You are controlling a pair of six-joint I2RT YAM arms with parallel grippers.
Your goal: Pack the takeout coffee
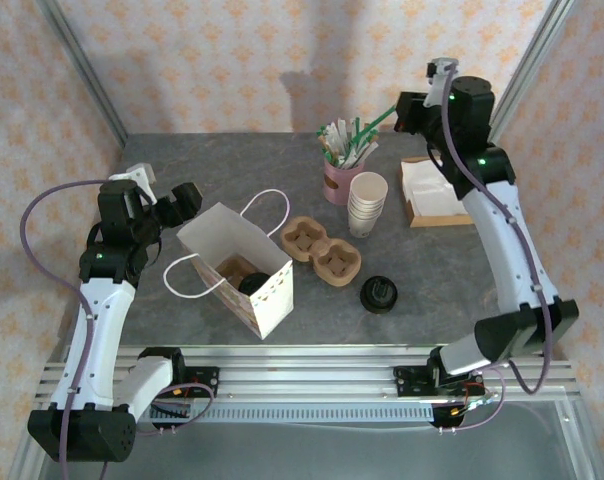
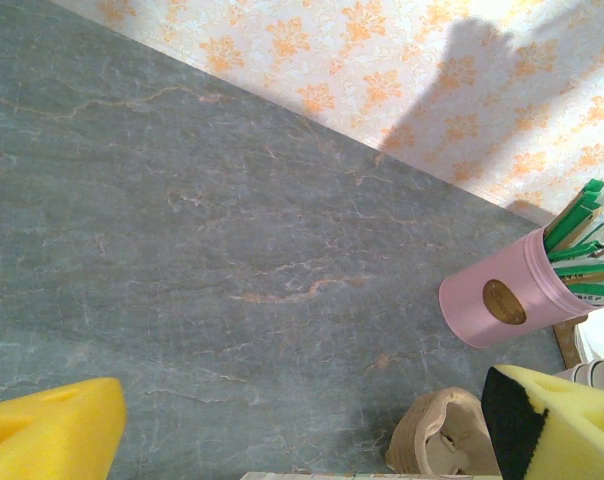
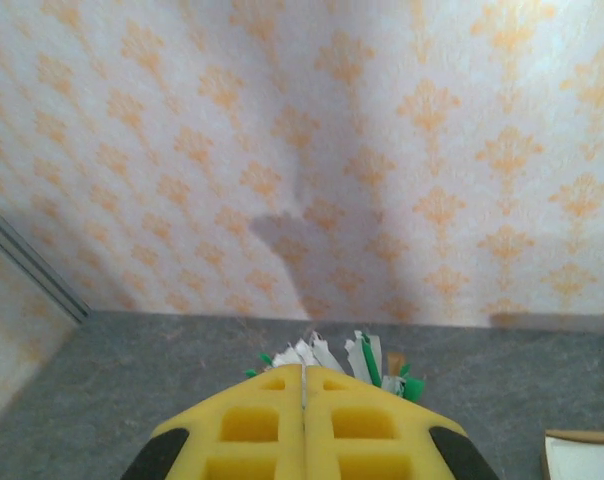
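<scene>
Coffee: the takeout coffee [image 1: 252, 283], black lid up, sits inside the white paper bag [image 1: 272, 300], near the left gripper [image 1: 187, 200] and well apart from the raised right gripper [image 1: 414, 108].
Jaws: the left's yellow foam fingers [image 2: 47, 435] are apart; the right's are pressed together.
Surfaces: veined grey table [image 1: 182, 160]; moulded pulp carrier [image 1: 322, 252] beside the bag.
Room: bare tabletop behind the bag.

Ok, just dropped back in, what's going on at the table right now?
Only the right arm holds anything. The left claw hangs open beside the open white paper bag, which holds a cardboard carrier and what looks like the black-lidded takeout coffee. The right claw is shut on a green stirrer, raised near the pink cup of stirrers. A second carrier, a loose black lid and stacked white cups sit on the table.
</scene>
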